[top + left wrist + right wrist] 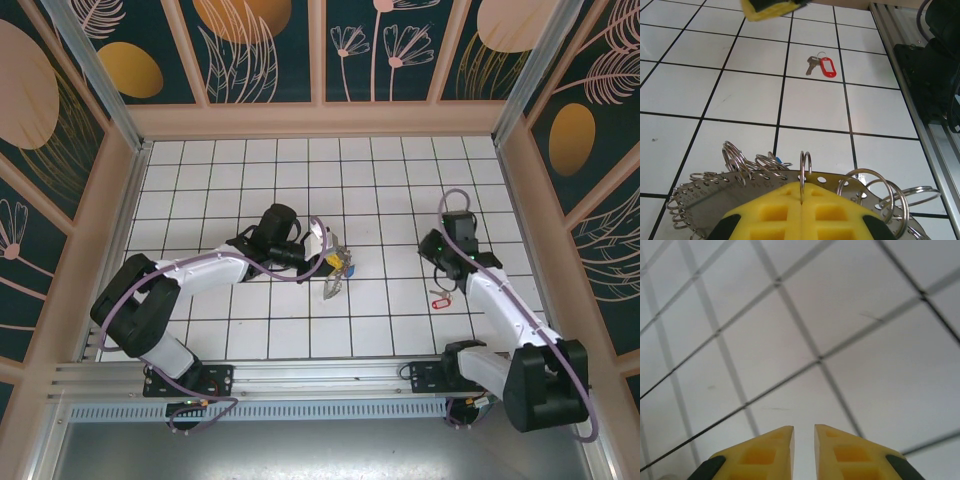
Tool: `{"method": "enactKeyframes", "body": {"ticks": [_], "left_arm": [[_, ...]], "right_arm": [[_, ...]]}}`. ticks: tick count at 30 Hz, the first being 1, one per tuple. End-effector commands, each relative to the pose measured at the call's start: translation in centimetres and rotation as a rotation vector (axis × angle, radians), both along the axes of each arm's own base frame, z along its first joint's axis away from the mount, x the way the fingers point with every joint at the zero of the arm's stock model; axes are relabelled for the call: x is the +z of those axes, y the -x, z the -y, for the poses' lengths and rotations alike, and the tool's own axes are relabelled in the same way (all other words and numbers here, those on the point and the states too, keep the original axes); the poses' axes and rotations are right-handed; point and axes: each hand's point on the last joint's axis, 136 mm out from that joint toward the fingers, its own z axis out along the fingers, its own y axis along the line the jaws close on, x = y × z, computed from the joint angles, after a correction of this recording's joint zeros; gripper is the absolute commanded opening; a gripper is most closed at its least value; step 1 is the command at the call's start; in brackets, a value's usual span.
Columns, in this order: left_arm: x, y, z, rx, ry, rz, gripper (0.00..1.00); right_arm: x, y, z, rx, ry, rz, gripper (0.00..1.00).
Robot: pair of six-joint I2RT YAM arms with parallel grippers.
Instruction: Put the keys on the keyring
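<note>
"Two grippers, so how do yours stand?"

"My left gripper (801, 194) is clamped on the keyring (705, 202). One wire loop (805, 167) rises upright from the seam between the pads (770, 210). My right gripper (804, 435) hangs over bare white tiles (765, 340), jaws a narrow slit apart, nothing between them."

"And the keys?"

"One silver key with a red tag (821, 65) lies flat on the tiles, well apart from the keyring, near my right arm (500, 310)."

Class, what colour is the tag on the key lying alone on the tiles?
Red tag; clearest in the left wrist view.
</note>
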Motion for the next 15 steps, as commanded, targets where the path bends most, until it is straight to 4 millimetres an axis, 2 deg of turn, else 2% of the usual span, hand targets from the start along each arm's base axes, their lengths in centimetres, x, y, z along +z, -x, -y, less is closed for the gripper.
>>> {"method": "enactKeyframes", "body": {"ticks": [1,5,9,15], "left_arm": [[1.7,-0.1,0.0,0.004,0.023,0.025,0.0],[2.0,-0.4,0.1,0.012,0.021,0.046,0.0],[2.1,-0.6,0.2,0.008,0.019,0.054,0.0],[2.1,-0.9,0.3,0.005,0.017,0.062,0.0]], "right_arm": [[-2.8,3.2,2.3,-0.203,-0.078,-0.128,0.2],[-3.8,4.6,4.0,-0.303,-0.064,-0.15,0.25],[-5.7,6.8,5.2,-0.419,-0.038,-0.23,0.26],[-6.5,8.2,7.4,-0.563,0.026,-0.235,0.28]]}}
